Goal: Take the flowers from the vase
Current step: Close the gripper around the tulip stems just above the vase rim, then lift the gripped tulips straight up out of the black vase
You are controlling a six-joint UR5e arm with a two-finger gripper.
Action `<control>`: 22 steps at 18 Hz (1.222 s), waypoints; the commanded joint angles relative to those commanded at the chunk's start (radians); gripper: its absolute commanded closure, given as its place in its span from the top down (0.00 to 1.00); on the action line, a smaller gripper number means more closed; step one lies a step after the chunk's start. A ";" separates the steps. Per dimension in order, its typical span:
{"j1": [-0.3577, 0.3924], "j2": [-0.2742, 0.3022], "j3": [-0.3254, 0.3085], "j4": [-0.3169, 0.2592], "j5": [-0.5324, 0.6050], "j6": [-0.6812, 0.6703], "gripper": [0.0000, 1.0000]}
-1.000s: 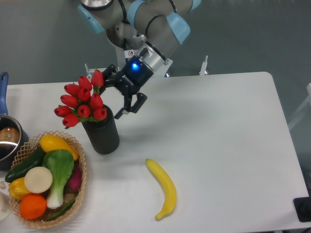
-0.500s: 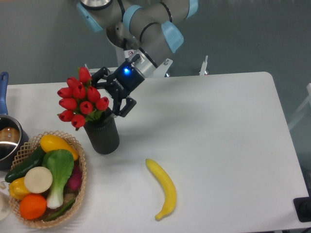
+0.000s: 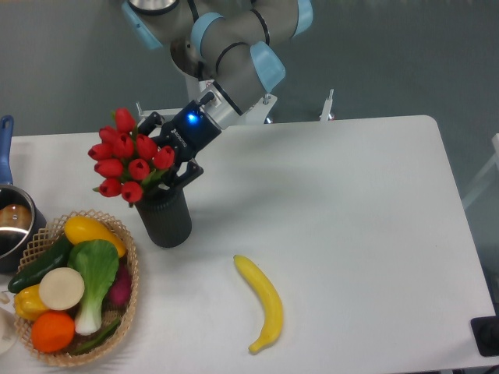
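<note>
The flowers (image 3: 127,157), a tight bunch of red tulip buds with green stems, stand in the dark ribbed vase (image 3: 165,217) at the table's left. My gripper (image 3: 158,160) has come in from the upper right and straddles the bunch just above the vase mouth. One finger (image 3: 148,121) shows behind the buds and the other (image 3: 187,173) sits in front of the stems on the right. The jaws stand as wide apart as before, so the gripper is open around the flowers. The buds hide the far fingertip.
A wicker basket (image 3: 129,257) of vegetables and fruit sits just left of the vase. A yellow banana (image 3: 263,302) lies on the table to the lower right. A metal pot (image 3: 12,222) with a blue handle is at the left edge.
My gripper has moved left and down from beside the bunch until its fingers sit on either side of it. The flowers have shifted slightly left and up.
</note>
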 joint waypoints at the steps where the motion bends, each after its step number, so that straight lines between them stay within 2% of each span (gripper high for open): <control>1: 0.005 0.009 0.002 0.000 0.000 -0.005 0.00; 7: 0.008 0.067 0.021 -0.002 -0.003 -0.069 0.00; 10: 0.006 0.087 0.083 -0.002 -0.029 -0.217 0.00; 14: 0.009 0.077 0.179 -0.003 -0.034 -0.357 0.00; 22: 0.049 0.091 0.216 -0.003 -0.075 -0.497 0.00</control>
